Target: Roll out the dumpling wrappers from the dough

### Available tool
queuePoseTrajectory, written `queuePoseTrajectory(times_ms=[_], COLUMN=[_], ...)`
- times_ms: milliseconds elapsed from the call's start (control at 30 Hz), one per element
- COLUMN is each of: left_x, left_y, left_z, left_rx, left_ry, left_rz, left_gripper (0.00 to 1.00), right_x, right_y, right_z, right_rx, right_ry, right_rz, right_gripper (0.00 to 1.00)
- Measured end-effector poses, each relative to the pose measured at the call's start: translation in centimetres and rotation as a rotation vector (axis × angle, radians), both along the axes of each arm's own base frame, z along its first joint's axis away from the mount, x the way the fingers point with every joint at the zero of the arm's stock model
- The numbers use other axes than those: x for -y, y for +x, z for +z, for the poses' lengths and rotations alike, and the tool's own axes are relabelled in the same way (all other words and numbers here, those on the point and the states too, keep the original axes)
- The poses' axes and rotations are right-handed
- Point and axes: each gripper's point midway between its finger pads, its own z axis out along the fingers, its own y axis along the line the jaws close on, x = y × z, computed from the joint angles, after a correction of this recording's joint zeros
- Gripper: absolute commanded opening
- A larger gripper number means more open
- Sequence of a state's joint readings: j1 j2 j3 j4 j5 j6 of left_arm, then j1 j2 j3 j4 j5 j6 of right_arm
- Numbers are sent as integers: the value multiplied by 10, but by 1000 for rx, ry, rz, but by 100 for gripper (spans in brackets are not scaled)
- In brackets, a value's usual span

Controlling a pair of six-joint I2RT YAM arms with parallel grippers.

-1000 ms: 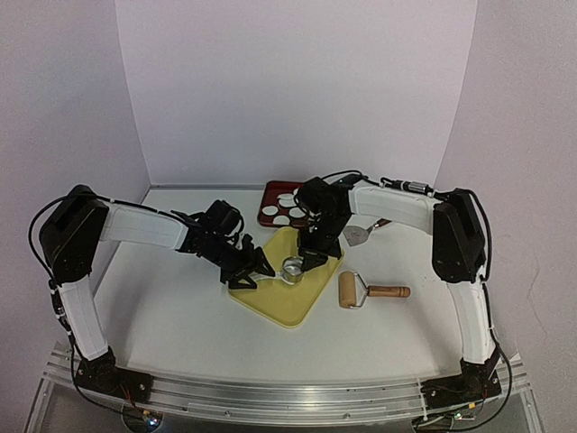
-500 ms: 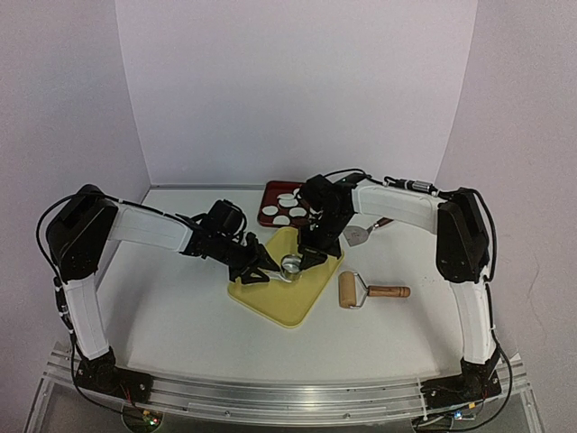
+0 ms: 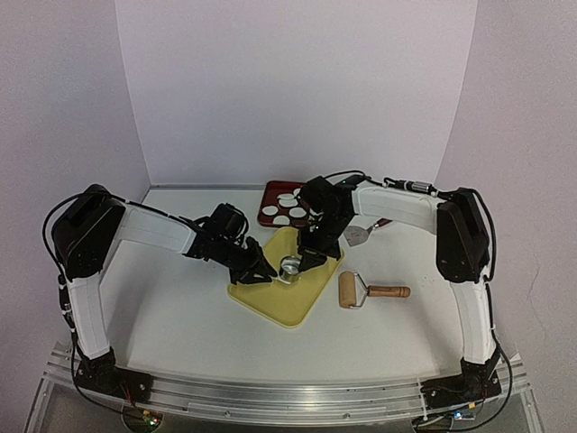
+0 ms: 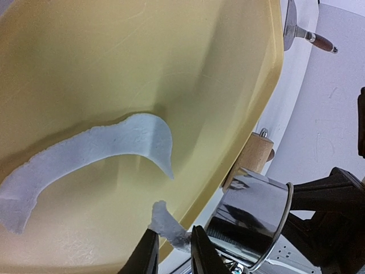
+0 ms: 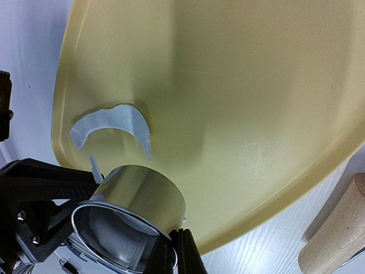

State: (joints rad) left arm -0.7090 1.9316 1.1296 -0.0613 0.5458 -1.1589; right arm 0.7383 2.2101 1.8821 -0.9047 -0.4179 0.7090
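The yellow board [image 3: 275, 302] carries the dough as a thin crescent scrap [image 4: 85, 151] [image 5: 114, 125] and a small curled scrap [image 4: 165, 222]. My left gripper [image 3: 260, 271] [image 4: 174, 254] is low over the board's left part, its narrow jaws pinching the curled scrap. My right gripper [image 3: 305, 260] [image 5: 174, 254] is shut on the rim of the metal ring cutter [image 3: 290, 267] [image 5: 131, 208] [image 4: 251, 211], which is held tilted above the board right beside the left fingers. White dough shows inside the cutter. Several round dumpling wrappers [image 3: 282, 210] lie on the red tray [image 3: 268, 189] behind the board.
A wooden rolling pin [image 3: 361, 291] [image 5: 336, 234] [image 4: 251, 160] lies on the table just right of the board. A metal spatula with a wooden handle [image 3: 359, 234] [image 4: 302, 28] lies behind it, under the right forearm. White walls close the back and sides.
My left gripper has slid right along the board toward the cutter, and its jaws have closed in on the small scrap. The right gripper and cutter have stayed put.
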Motion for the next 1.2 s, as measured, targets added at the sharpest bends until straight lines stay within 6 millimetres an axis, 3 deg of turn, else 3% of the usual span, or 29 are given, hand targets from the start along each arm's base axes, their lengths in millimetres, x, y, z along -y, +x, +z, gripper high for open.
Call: queuePoseTrajectory(times_ms=[300, 533, 933, 1200], left_x=[4, 4, 16, 11], left_y=[6, 7, 13, 11], left_z=[-13, -26, -26, -32], left_rx=[-9, -21, 4, 14], left_ry=[15, 29, 38, 86], left_rz=[3, 0, -33, -51], left_gripper=[0, 0, 0, 0], right_x=[4, 6, 13, 13], right_y=[-4, -4, -1, -11], right_z=[-8, -10, -17, -40], right_rx=[-14, -13, 19, -10], right_ry=[-17, -26, -71, -124], right_rz=[1, 3, 10, 38], right_gripper=[0, 0, 0, 0])
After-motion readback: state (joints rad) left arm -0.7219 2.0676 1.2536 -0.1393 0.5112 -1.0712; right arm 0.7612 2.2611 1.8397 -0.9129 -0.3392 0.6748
